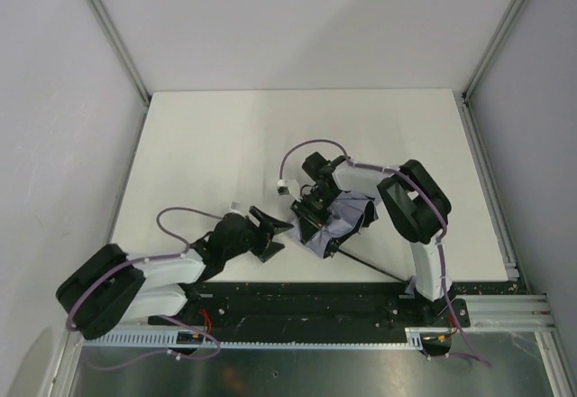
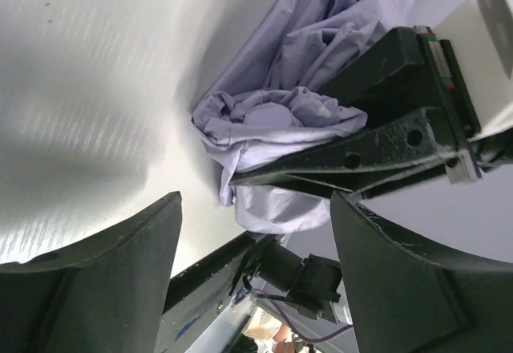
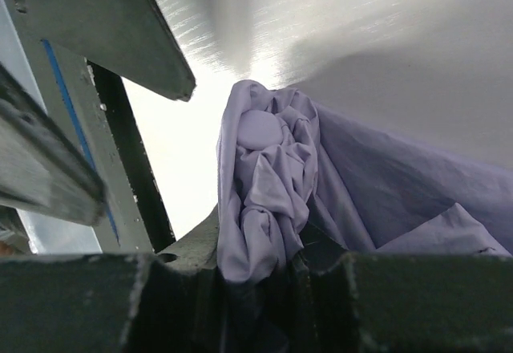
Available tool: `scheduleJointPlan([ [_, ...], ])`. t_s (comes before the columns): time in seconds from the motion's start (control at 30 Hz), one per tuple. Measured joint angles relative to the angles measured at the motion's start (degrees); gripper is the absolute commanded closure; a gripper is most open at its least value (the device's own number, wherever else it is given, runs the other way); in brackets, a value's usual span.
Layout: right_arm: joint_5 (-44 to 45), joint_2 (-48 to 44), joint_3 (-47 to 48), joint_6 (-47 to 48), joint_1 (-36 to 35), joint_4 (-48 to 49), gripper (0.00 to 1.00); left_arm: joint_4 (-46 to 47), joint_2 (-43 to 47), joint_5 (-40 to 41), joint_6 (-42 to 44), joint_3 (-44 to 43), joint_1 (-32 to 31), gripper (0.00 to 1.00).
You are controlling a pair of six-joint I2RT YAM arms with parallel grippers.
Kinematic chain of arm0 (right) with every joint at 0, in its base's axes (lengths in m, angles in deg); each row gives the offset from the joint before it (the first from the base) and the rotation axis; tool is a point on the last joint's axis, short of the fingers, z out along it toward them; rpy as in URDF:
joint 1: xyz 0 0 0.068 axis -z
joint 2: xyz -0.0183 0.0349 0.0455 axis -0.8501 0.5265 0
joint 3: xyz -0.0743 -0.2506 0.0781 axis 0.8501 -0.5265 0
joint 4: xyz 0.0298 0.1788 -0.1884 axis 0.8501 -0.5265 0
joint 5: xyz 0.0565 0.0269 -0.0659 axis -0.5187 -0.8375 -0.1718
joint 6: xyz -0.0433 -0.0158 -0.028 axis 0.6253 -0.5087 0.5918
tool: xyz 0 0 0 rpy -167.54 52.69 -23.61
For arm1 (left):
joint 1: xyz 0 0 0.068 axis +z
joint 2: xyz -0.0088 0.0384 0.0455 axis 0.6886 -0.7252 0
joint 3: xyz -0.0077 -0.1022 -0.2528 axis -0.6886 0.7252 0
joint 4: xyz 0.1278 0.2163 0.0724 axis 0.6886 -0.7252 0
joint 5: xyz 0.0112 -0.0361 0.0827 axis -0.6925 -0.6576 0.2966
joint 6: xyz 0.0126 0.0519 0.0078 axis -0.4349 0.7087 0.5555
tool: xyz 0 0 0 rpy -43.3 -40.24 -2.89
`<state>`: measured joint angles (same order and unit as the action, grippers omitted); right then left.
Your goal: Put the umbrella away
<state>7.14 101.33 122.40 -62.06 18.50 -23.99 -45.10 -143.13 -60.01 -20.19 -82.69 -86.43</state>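
Our right tool (image 1: 309, 219) pinches bunched canopy of the umbrella (image 1: 350, 221), which lies near the front edge of the worktop (image 1: 225, 144). Our left tool (image 1: 273, 235) gapes empty beside it. Held by fabric alone, it may slip free.

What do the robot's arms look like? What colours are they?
Both the left arm and the right arm have white tubes with chunky black joints. Thin purple cables loop along them. Their fingers are dark, flat and scuffed.
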Motion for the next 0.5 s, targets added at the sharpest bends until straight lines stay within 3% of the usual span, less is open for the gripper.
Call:
scheduleJointPlan([
  [0.2, 4.96, -1.11, 0.98, -1.4, -1.51, 0.74, 1.0, 1.18, 16.0, 4.35, -0.48, 8.17, 0.0, 0.19],
  [0.33, 13.46, 1.44, 8.83, -1.46, -3.54, -3.13, 1.0, -6.56, 34.32, 9.25, 0.94, 9.64, 0.0, 0.18],
  [0.5, 21.73, 6.86, 21.18, 0.83, -5.33, -10.51, 1.0, -18.21, 50.12, 15.37, 4.42, 9.4, 0.0, 0.18],
])
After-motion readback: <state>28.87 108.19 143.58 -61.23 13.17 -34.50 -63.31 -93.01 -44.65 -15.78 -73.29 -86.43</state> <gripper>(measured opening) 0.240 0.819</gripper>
